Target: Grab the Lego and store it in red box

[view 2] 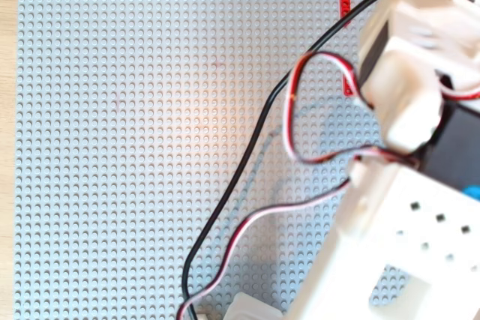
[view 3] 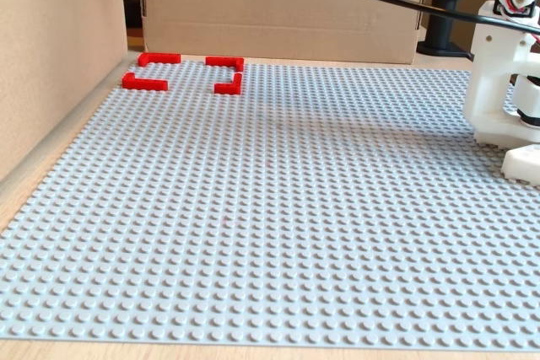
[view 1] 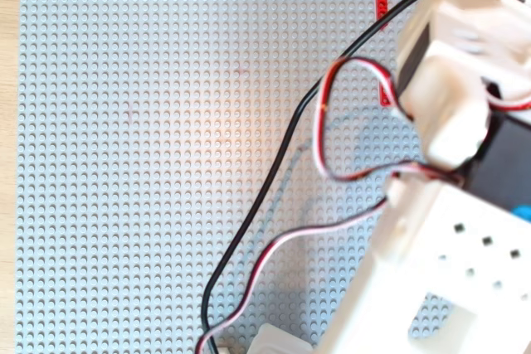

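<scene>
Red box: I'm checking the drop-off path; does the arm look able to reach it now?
Probably yes: the red box lies bare on the baseplate, nothing standing between it and the arm.

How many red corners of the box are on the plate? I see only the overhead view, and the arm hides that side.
Observer: In the fixed view the red box shows four corner brackets, with gaps between them.
Operator: Is the Lego inside it?
Observer: No. Between the brackets there is only bare baseplate. No black piece shows in any view.
Operator: Where does the arm stand there?
Observer: The arm base stands at the right edge of the fixed view, and the box lies at the far left.
</scene>
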You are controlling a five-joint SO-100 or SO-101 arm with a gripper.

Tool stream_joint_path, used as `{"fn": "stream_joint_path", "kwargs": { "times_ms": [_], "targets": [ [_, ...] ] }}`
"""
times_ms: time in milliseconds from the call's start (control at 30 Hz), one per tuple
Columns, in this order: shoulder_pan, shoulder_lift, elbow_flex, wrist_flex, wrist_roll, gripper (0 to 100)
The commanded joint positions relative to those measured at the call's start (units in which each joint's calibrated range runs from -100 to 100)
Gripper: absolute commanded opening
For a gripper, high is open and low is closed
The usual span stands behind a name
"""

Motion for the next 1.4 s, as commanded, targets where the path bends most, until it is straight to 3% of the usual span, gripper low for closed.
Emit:
{"fn": "stream_joint_path", "kwargs": {
  "times_ms": [0,300,500,667,900,1367],
  "targets": [
    [1.8,6.5,-1.0,-5.5,-1.0,10],
    [0.4,20.6,-0.4,-12.1,-2.1,10],
    [-0.2,21.7,-1.1,-12.2,-2.1,18],
    [1.0,21.4,-3.5,-11.0,-2.1,19],
    [2.2,11.3,-12.9,0.9,-1.7,4],
    [-9.0,-22.8,-20.7,33.8,-1.7,3]
  ]
}}
